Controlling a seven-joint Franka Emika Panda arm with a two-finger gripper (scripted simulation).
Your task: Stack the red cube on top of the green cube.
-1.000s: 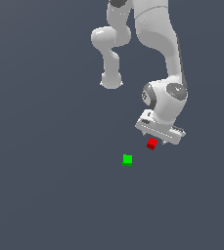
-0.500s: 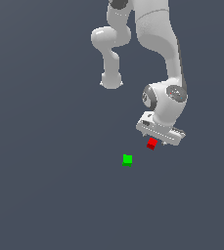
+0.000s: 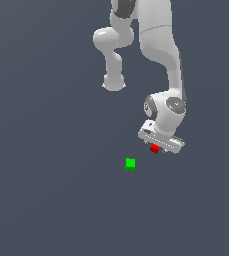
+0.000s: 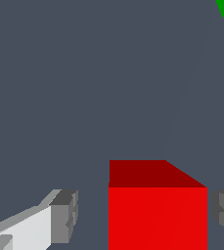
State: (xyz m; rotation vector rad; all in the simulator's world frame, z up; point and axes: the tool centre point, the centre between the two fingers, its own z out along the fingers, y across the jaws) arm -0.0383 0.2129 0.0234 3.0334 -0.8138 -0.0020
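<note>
Cube, small, plain, bright red [image 4: 157,210], sitting on the dark grey bench [image 3: 51,200] between the fingers of the white tool [image 3: 156,147]; pads spread wide, a clear gap on one side, not yet clamped. Small bright green cube [image 3: 130,163] at about eight o'clock from it in the exterior view, near but apart. Still left, by judgement: gripping, lifting, carrying across, stacking.

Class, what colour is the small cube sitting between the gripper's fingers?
Bright red: the small plain red cube, clearest in the wrist view.
</note>
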